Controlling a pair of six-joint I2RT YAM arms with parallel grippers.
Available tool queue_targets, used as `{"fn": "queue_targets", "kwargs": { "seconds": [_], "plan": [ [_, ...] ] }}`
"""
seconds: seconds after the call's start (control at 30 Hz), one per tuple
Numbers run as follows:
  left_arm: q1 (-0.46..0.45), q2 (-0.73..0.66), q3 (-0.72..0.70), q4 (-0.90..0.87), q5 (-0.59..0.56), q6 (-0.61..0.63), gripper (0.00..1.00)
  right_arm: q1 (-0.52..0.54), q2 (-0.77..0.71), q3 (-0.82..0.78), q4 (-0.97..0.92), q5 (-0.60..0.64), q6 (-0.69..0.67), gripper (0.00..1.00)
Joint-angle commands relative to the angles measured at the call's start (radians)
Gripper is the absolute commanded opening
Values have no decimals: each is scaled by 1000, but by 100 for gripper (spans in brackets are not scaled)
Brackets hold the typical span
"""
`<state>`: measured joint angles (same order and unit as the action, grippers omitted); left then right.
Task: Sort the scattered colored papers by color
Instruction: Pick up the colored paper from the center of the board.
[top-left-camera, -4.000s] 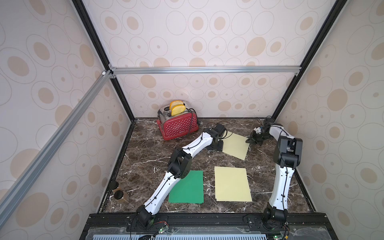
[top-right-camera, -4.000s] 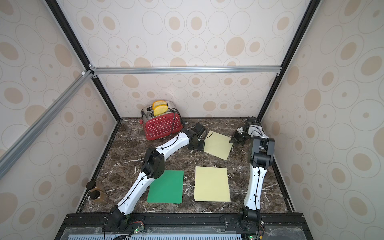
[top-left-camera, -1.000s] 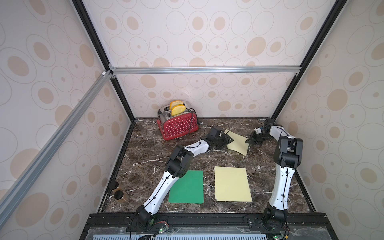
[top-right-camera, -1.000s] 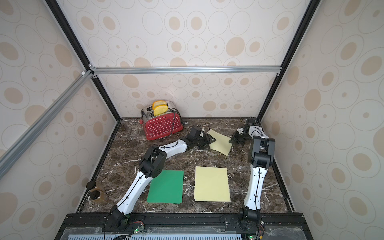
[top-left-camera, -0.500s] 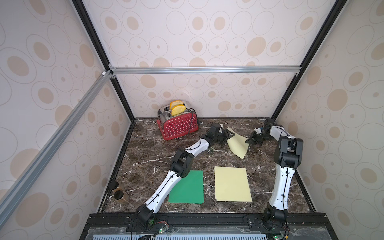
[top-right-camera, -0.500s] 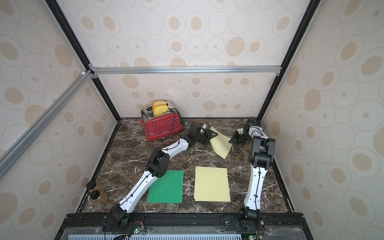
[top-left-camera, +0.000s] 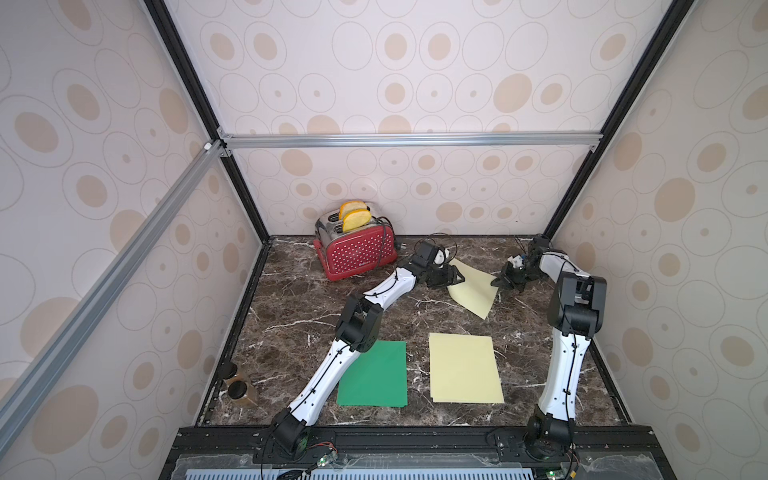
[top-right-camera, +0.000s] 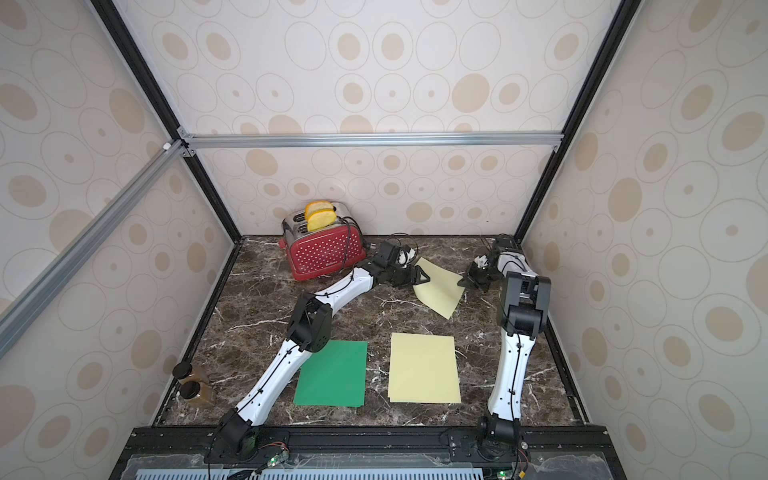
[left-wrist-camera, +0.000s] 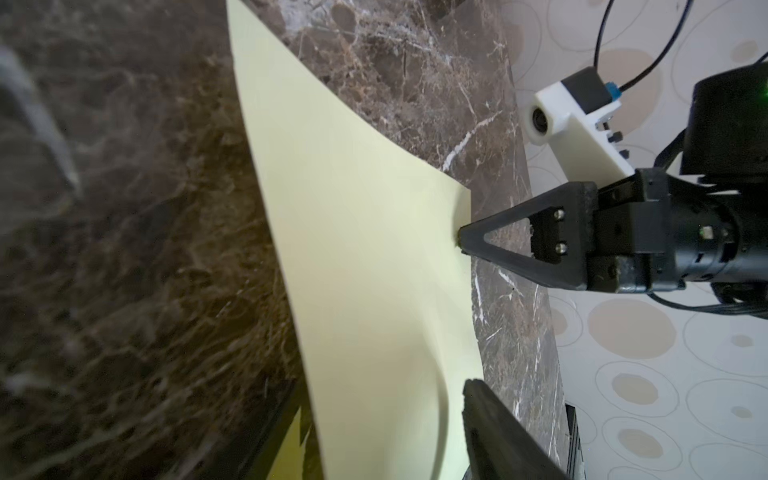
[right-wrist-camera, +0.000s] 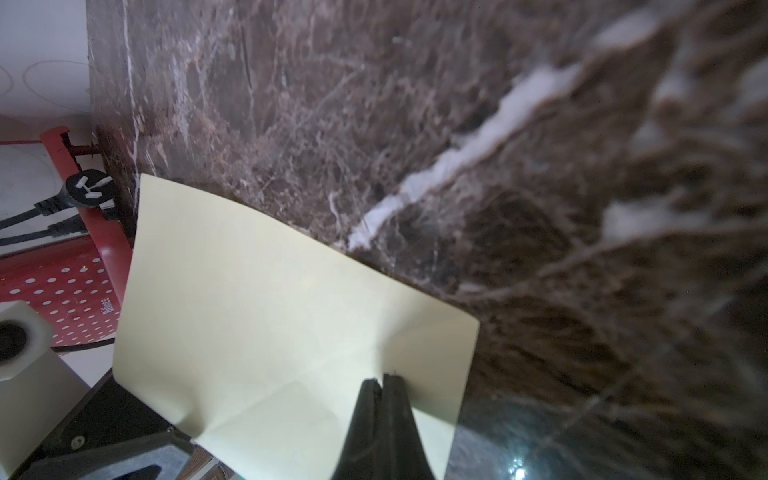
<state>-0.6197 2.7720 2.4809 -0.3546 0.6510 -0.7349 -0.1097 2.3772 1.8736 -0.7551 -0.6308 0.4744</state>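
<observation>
A cream-yellow paper (top-left-camera: 473, 286) (top-right-camera: 440, 286) hangs tilted and bent above the back of the marble table, between my two grippers. My right gripper (right-wrist-camera: 382, 378) (top-left-camera: 496, 282) is shut on its right edge, and the left wrist view shows that pinch on the paper (left-wrist-camera: 365, 249). My left gripper (left-wrist-camera: 384, 399) (top-left-camera: 456, 277) stands open, with the sheet's left edge passing between its spread jaws. A green paper (top-left-camera: 374, 374) (top-right-camera: 332, 374) lies flat at the front left, partly under my left arm. A neat cream-yellow stack (top-left-camera: 463, 368) (top-right-camera: 424, 368) lies beside it at the front centre.
A red dotted toaster (top-left-camera: 357, 253) with two toast slices stands at the back left, its cord and plug trailing behind my left wrist. Two dark-lidded jars (top-left-camera: 237, 382) sit at the table's left edge. Patterned walls enclose the table on three sides.
My left wrist has swung back and upward, and the sheet's left side has risen off the table and bent. The right gripper has stayed in place, still pinching the sheet.
</observation>
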Motion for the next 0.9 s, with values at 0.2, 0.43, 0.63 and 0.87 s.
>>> {"fn": "queue_targets", "kwargs": {
  "seconds": [0.2, 0.43, 0.63, 0.87],
  "plan": [
    [-55, -159, -65, -104, 13, 36, 64, -2, 47, -21, -61, 63, 4, 3],
    [-102, -179, -93, -92, 12, 8, 64, -3, 49, -20, -59, 65, 5, 4],
    [-99, -180, -81, -120, -32, 55, 64, -3, 41, -28, -58, 62, 3, 3],
    [-64, -129, -30, -244, -161, 176, 63, -3, 35, -33, -57, 62, 3, 4]
  ]
}}
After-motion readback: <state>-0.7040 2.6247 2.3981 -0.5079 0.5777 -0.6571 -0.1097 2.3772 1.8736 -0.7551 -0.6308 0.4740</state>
